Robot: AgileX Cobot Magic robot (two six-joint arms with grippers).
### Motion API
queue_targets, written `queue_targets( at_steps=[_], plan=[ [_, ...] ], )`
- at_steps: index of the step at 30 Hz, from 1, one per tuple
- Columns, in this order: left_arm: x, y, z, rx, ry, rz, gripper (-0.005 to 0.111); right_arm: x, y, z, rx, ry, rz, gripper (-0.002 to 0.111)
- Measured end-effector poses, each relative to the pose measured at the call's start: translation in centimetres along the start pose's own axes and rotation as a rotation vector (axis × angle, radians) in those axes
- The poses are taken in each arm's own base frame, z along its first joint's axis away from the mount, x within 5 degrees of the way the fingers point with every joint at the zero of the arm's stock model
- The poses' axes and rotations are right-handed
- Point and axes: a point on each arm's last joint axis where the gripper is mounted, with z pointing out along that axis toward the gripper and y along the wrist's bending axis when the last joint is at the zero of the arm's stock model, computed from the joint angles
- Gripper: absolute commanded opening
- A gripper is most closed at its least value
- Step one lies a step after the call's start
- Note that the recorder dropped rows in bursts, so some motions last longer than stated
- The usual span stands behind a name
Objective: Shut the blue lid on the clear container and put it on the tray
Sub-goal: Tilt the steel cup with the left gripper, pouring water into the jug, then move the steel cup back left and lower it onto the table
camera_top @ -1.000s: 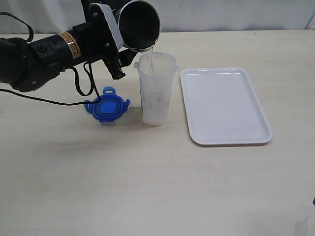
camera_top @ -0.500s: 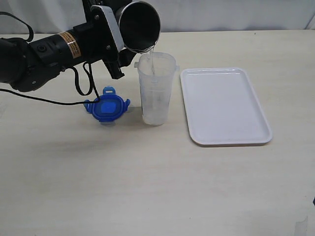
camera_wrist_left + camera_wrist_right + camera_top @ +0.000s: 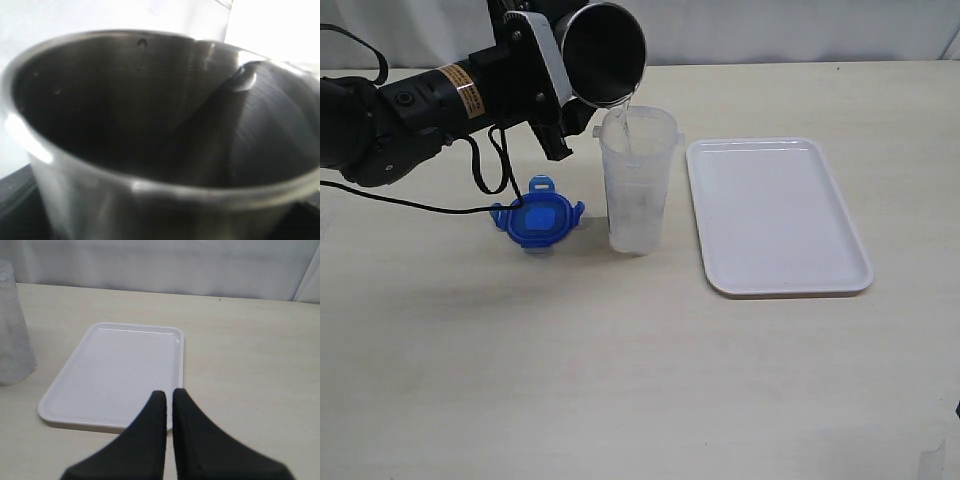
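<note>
The clear container [image 3: 639,180] stands upright on the table, just left of the white tray [image 3: 775,215]. My left arm holds a grey metal cup [image 3: 602,52] tipped over the container's mouth, and a thin stream of water runs from its lip into the container. That cup [image 3: 150,135] fills the left wrist view and hides the left fingers. The blue lid [image 3: 538,217] lies flat on the table to the left of the container. My right gripper [image 3: 169,395] is shut and empty, near the tray [image 3: 100,390]'s front edge; the container [image 3: 12,330] shows at the picture's edge.
The left arm's black body and cable [image 3: 485,180] hang above and behind the lid. Bare wooden tabletop [image 3: 620,380] spreads in front of the objects. A pale wall backs the table.
Almost nothing moved. The cup stays tipped over the container, shifted very slightly, and water keeps running in.
</note>
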Motion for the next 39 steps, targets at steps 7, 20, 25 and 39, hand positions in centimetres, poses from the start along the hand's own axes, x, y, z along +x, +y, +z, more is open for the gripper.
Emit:
queue_targets(
  at_steps=[7, 20, 25, 39],
  plan=[
    [0.0, 0.0, 0.0, 0.0, 0.0, 0.0, 0.0, 0.0, 0.0, 0.0, 0.0, 0.0, 0.0, 0.005],
    [0.4, -0.3, 0.0, 0.031, 0.05, -0.247, 0.0, 0.0, 0.0, 0.0, 0.0, 0.0, 0.0, 0.005],
    [0.6, -0.3, 0.0, 0.014, 0.071, -0.526, 0.0, 0.0, 0.0, 0.0, 0.0, 0.0, 0.0, 0.005],
    [6.9, 2.1, -1.6, -0.329, 0.269, -1.119, 0.0, 0.0, 0.0, 0.0, 0.0, 0.0, 0.0, 0.005]
  ],
)
